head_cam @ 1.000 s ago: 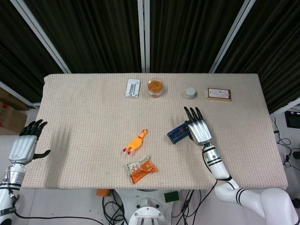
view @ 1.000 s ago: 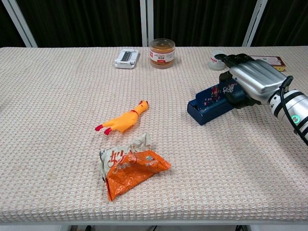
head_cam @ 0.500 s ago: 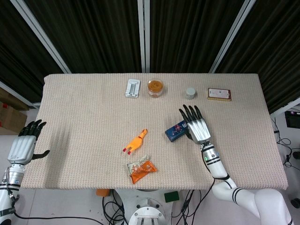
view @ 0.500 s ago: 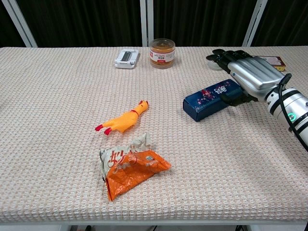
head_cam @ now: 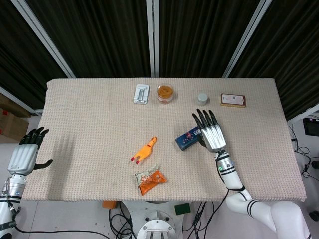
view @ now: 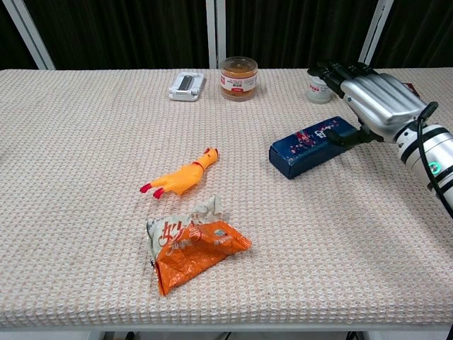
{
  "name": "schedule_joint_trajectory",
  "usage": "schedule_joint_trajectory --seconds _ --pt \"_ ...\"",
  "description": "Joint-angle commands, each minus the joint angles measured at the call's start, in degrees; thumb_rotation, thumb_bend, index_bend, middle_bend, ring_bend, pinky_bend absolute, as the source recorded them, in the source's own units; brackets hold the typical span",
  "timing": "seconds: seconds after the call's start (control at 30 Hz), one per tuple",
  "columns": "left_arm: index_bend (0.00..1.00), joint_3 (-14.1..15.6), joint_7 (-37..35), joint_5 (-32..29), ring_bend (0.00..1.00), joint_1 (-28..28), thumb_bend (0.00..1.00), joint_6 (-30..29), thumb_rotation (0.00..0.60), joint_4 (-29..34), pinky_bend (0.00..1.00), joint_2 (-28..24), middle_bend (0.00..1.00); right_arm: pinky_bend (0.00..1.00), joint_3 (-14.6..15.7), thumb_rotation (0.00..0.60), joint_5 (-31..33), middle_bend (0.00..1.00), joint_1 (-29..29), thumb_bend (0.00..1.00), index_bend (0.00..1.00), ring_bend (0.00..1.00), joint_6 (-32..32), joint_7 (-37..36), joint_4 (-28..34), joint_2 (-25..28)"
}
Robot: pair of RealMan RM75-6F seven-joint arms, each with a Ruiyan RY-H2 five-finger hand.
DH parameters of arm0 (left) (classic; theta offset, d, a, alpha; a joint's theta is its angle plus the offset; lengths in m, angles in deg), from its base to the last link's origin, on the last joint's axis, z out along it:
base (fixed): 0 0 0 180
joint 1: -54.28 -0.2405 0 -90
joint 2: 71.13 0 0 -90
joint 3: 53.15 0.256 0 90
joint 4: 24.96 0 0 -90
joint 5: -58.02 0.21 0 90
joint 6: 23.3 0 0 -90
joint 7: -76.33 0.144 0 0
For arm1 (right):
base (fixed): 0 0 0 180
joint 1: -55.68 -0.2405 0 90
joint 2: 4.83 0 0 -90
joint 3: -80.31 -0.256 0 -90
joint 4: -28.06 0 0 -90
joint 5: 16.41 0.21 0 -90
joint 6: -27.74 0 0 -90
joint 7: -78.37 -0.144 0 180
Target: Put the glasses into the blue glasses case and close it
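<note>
The blue glasses case (head_cam: 188,139) (view: 310,146) lies on the table right of centre with its lid down. No glasses show in either view. My right hand (head_cam: 210,133) (view: 369,100) hovers just right of the case, fingers stretched out and apart, holding nothing; its thumb reaches down to the case's right end. My left hand (head_cam: 27,152) hangs beyond the table's left edge with fingers spread and nothing in it; the chest view does not show it.
A yellow rubber chicken (head_cam: 144,150) (view: 180,178) and an orange snack bag (head_cam: 149,180) (view: 195,244) lie near the front middle. Along the back stand a white device (head_cam: 141,93), an amber jar (head_cam: 165,92), a small white pot (head_cam: 202,98) and a flat box (head_cam: 233,99).
The case's raised lid has come down and the case shifted slightly left. My right hand has lifted off it and drawn back to the right. The left hand stayed put.
</note>
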Motion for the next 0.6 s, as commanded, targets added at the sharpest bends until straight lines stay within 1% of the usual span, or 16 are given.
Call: schedule_joint_trajectory --seconds 0.03,0.07,0.17,0.2,0.27,0.3,0.4,0.5,0.53,0.6 --pt "0.1 0.0 0.2 0.2 0.0 -0.2 0.14 -0.5 0.596 0.4 0.14 -0.2 0.04 0.0 0.3 0.6 -1.4 0.0 2.4 0.39 0.0 0.0 4.5 0.4 5.2 4.0" --pt "0.1 0.0 0.3 0.3 0.0 -0.3 0.14 -0.7 0.596 0.6 0.14 -0.3 0.04 0.0 0.6 0.6 -1.7 0.0 3.4 0.39 0.0 0.0 5.9 0.8 7.2 5.6" --pt "0.1 0.0 0.8 0.7 0.0 -0.7 0.14 -2.0 0.596 1.5 0.14 -0.7 0.04 0.0 1.8 0.6 -1.5 0.0 7.5 0.39 0.0 0.0 9.0 4.5 16.4 12.5" --pt "0.1 0.0 1.0 0.9 0.0 -1.0 0.14 -2.6 0.596 1.9 0.14 -0.9 0.04 0.0 2.6 0.6 -0.7 0.0 9.5 0.39 0.0 0.0 9.6 7.1 21.3 16.1" --pt "0.1 0.1 1.5 1.3 0.0 -1.4 0.14 -3.8 0.596 2.5 0.14 -1.1 0.04 0.0 3.6 0.6 1.0 0.0 12.4 0.38 0.0 0.0 10.2 10.8 29.1 22.1" --pt "0.1 0.1 1.7 1.6 0.0 -1.8 0.14 -4.6 0.597 2.9 0.14 -1.3 0.04 0.0 4.2 0.6 2.4 0.0 14.3 0.37 0.0 0.0 10.7 12.8 33.9 26.0" --pt "0.1 0.2 2.4 2.6 0.0 -2.8 0.14 -7.0 0.596 3.7 0.14 -1.6 0.04 0.0 5.2 0.6 6.5 0.0 18.6 0.36 0.0 0.0 11.4 15.2 44.1 35.0" --pt "0.09 0.2 2.9 3.5 0.0 -4.1 0.14 -10.1 0.587 3.9 0.14 -1.4 0.04 0.0 6.3 0.6 8.5 0.0 21.8 0.35 0.0 0.0 12.9 16.5 50.3 41.8" --pt "0.09 0.3 2.9 3.8 0.0 -4.5 0.14 -11.0 0.582 3.8 0.14 -1.3 0.04 0.0 6.6 0.6 8.4 0.0 22.5 0.35 0.0 0.0 13.4 16.3 51.1 43.1" --pt "0.08 0.4 3.2 4.5 0.0 -5.3 0.14 -12.6 0.538 3.5 0.14 -1.1 0.04 0.0 6.7 0.6 8.7 0.0 23.7 0.35 0.0 0.0 13.9 14.8 52.1 44.8"
